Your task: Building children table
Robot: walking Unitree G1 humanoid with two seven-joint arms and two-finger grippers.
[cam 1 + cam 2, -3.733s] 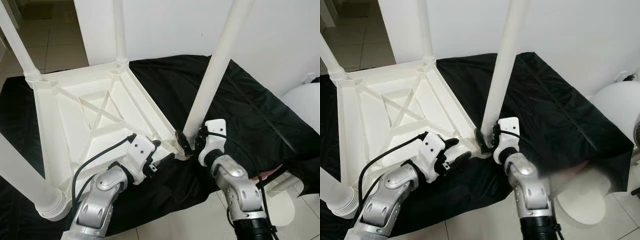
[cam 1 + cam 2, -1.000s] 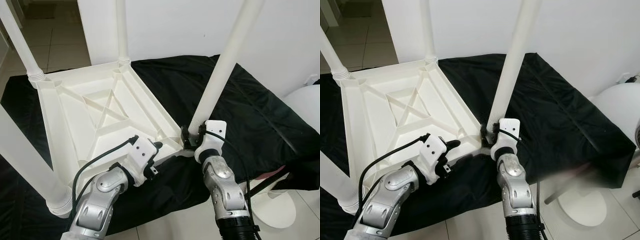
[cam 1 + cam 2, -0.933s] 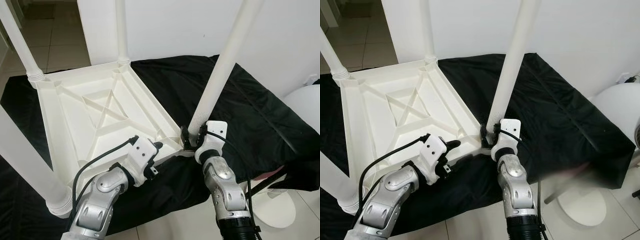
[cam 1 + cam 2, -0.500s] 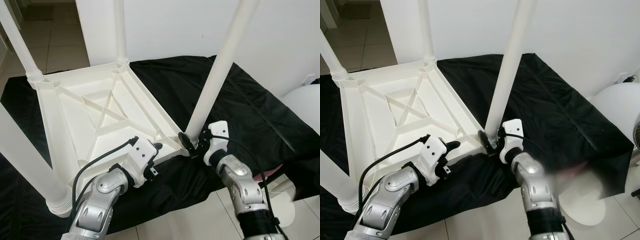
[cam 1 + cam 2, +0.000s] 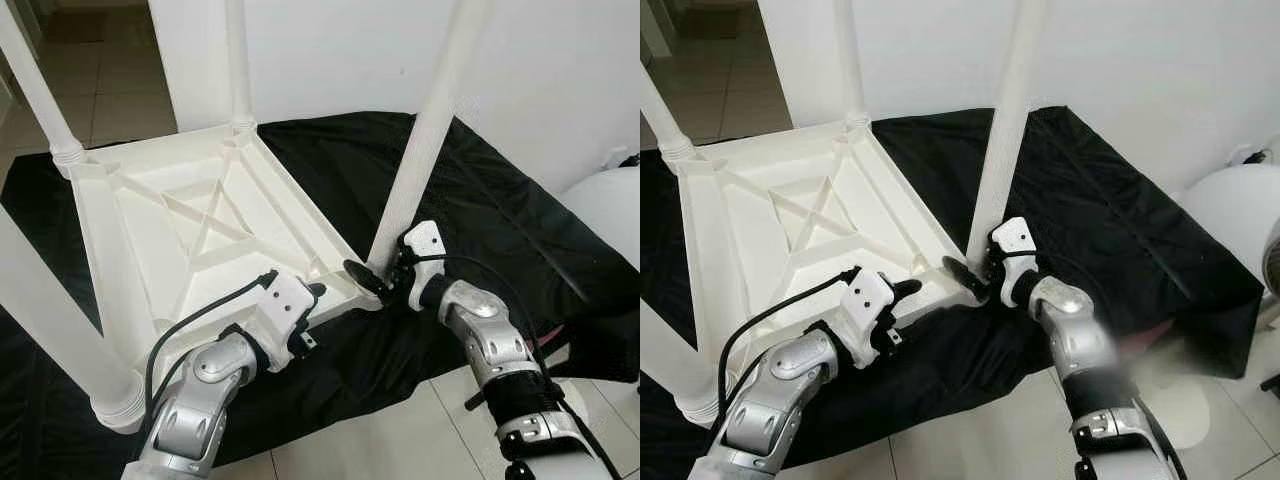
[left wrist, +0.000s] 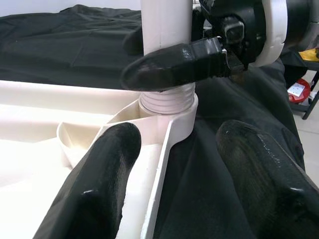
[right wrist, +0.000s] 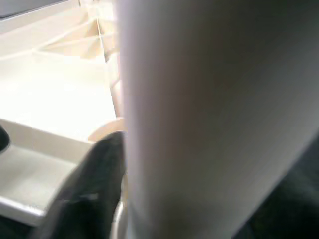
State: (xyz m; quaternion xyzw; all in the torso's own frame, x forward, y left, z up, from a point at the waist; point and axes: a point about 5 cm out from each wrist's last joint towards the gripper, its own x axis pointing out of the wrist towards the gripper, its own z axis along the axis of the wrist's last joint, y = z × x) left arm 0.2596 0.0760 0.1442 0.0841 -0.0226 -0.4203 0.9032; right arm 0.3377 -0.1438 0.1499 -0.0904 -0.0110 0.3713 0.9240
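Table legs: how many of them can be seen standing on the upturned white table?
4. One leg is at the near right corner, held by the right gripper; one at the far right corner; one at the far left; one at the near left.

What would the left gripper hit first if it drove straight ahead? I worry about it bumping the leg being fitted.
Probably the right gripper's finger and the leg it is on, not the table's rim, which the left gripper straddles. Beyond stands the threaded base of the leg with the right gripper's finger across it; depth is uncertain.
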